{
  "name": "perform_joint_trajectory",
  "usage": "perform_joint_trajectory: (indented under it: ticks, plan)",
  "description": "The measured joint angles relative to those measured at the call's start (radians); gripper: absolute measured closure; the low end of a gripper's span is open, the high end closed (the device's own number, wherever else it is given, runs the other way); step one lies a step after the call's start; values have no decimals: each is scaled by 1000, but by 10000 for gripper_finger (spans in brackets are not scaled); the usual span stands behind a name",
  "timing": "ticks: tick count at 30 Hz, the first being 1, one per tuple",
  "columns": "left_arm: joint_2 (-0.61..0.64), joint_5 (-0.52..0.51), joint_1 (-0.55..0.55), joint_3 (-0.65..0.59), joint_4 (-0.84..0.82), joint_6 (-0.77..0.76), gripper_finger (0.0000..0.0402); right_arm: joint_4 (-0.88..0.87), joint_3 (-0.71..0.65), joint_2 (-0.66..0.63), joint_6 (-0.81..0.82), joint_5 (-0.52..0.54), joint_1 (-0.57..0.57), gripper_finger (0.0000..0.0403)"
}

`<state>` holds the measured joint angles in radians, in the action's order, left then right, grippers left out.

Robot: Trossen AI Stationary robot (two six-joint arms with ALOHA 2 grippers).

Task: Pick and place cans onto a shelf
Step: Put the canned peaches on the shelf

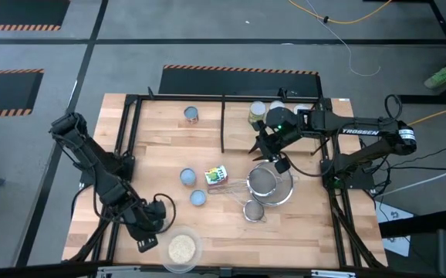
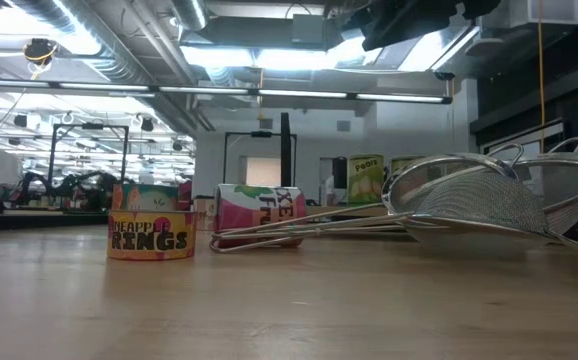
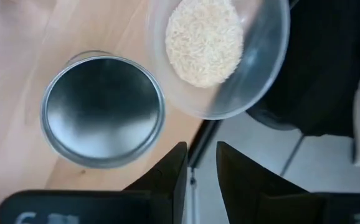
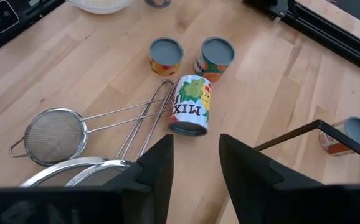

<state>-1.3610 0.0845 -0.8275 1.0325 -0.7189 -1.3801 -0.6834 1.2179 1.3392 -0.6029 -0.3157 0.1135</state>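
My left gripper [image 3: 198, 168] hangs open at the table's near left corner [image 1: 147, 234], nothing between its fingers. Just beyond its tips a silver-topped can [image 3: 102, 112] stands upright on the table next to the dish of grains. My right gripper [image 4: 195, 158] is open and empty above the strainers [image 1: 273, 161]. Two short cans [image 1: 187, 177] [image 1: 198, 198] stand mid-table. A green-red-white labelled can [image 4: 191, 104] lies on its side beside them. Cream-topped cans [image 1: 258, 114] stand on the black-railed shelf [image 1: 238, 133]. One more can [image 1: 192, 115] stands at the far left.
A clear dish of beige grains [image 1: 181, 249] sits at the near edge beside the left gripper. Three wire strainers [image 1: 268, 185] [image 1: 252, 210] lie right of centre, their handles reaching the lying can. Black rails [image 1: 223, 123] stand at the far side.
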Motion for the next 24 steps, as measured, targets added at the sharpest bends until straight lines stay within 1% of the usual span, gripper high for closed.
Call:
perform_joint_trajectory:
  ticks: [9, 14, 19, 24]
  plan:
    - [-83, -41, -5, 0, -7, 106, 323, 0, 0, 0, 0, 0, 0, 269]
    - [-94, -61, -5, 0, -11, 108, 323, 0, 0, 0, 0, 0, 0, 270]
    - [-94, -110, -5, 0, -14, 108, 323, 0, 0, 0, -1, 0, 0, 270]
    - [-94, -125, -5, 0, -15, 108, 323, 0, 0, 0, -1, 0, 0, 270]
